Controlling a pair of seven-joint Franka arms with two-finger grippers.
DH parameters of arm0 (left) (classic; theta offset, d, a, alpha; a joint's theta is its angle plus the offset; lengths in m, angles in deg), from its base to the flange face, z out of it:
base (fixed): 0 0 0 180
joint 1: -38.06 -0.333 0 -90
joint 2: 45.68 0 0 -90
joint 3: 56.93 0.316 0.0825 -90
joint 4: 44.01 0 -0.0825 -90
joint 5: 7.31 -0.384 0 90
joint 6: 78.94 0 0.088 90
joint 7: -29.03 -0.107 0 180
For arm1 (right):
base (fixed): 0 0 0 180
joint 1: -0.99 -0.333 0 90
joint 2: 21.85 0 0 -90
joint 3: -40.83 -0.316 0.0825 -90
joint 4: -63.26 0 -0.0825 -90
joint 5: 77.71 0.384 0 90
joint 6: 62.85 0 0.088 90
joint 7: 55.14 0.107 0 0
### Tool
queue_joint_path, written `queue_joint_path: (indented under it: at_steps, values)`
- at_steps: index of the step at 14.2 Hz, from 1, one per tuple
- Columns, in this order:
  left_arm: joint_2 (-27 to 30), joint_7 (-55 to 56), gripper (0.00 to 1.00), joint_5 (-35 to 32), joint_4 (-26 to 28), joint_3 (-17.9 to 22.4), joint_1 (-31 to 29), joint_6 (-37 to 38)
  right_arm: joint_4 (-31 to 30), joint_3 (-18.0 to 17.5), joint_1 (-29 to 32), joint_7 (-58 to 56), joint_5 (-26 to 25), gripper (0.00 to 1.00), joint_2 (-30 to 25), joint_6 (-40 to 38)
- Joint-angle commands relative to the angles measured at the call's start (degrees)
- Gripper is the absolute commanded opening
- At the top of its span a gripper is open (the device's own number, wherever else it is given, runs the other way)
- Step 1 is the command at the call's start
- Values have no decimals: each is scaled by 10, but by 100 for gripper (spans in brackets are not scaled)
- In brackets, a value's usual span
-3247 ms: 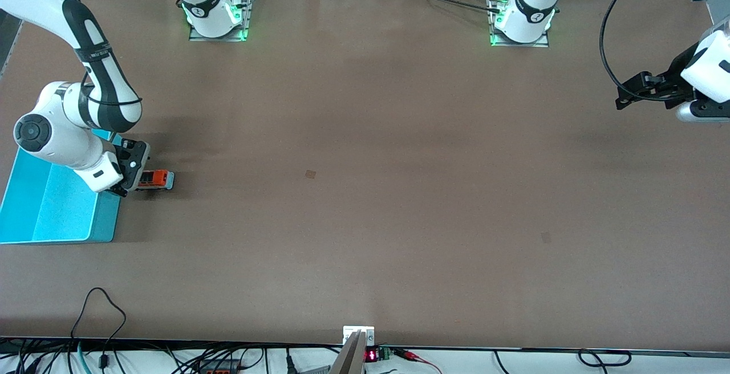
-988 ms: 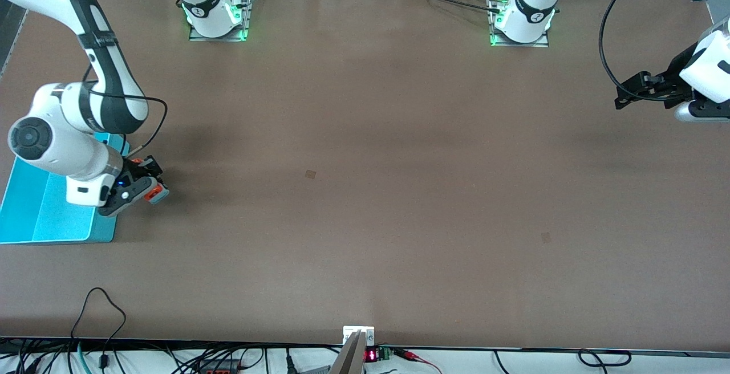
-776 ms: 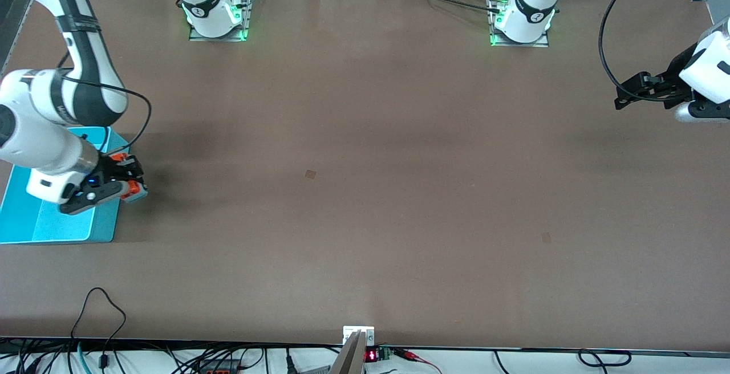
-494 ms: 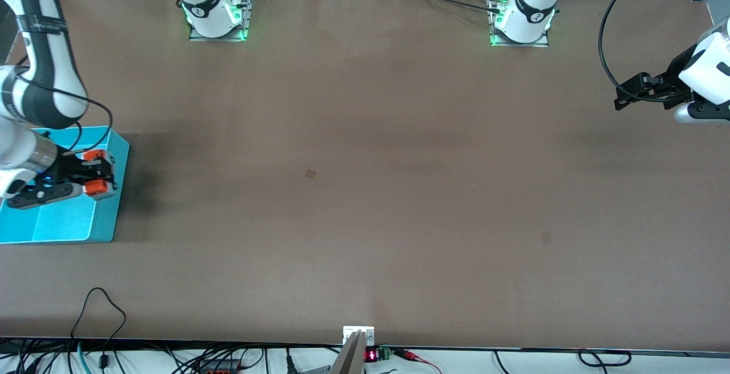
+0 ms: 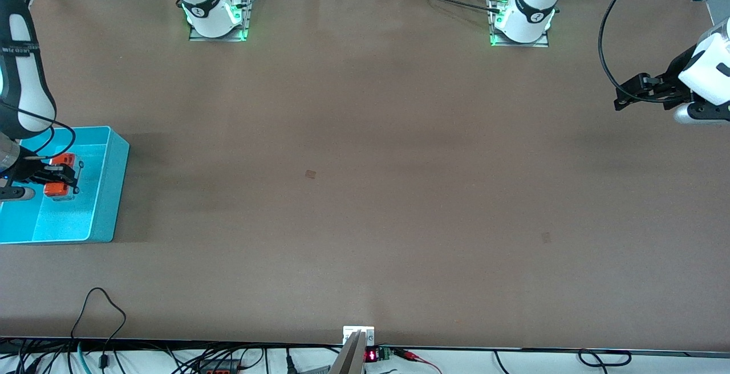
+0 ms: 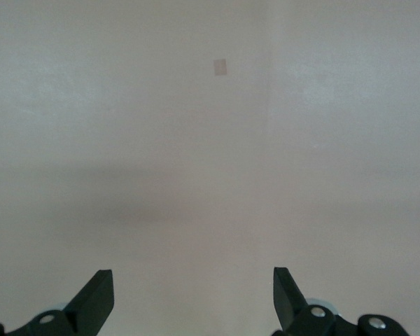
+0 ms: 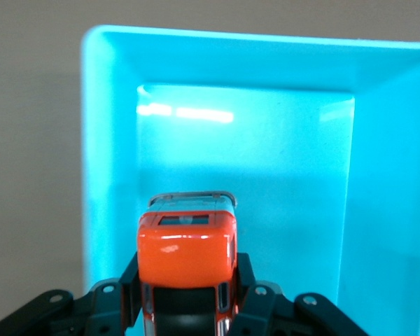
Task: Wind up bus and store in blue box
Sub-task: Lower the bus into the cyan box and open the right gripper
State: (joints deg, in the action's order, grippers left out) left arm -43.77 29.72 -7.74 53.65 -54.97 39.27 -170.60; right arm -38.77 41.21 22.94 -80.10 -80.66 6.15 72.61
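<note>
Bus sits clamped between the fingers of the right gripper, held in the air over the blue box directly beneath it. Left gripper waits over bare table at its own end, fingers spread wide, nothing between them.

the worktop is evenly and brightly lit from overhead in the front view, with only soft, wide shadow bands cast across it and a darker patch laid beside the blue box. in the right wrist view white streaks of glare are seen on the blue box floor and a small highlight on the glossy bus, which is rendered sharply. the left wrist view is washed out and pale, with one faint shadow band crossing it.
</note>
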Motion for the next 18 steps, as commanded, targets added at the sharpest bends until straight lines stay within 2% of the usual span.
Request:
queue_joint_path:
  at_steps: [1,5,6,9,10,11,15,18]
  values:
    - [-8,1,100,12,-18,-6,-7,12,32,-4,20,-21,9,0,49,31]
    - [-8,1,100,12,-18,-6,-8,11,31,-5,20,-20,10,0,71,38]
    - [-8,1,100,12,-18,-6,-8,11,31,-5,20,-21,9,7,73,45]
    - [-8,2,100,12,-18,-6,-7,11,31,-5,20,-39,8,71,80,45]
    - [-8,2,100,11,-19,-6,-6,11,31,-5,20,-49,8,88,80,45]
    - [-8,2,100,11,-18,-6,-6,11,31,-5,22,-50,9,100,80,45]
    - [-8,2,100,11,-19,-6,-5,11,31,-5,22,-50,8,100,76,45]
    - [-8,2,100,11,-19,-6,-4,11,32,-9,20,-49,10,100,40,31]
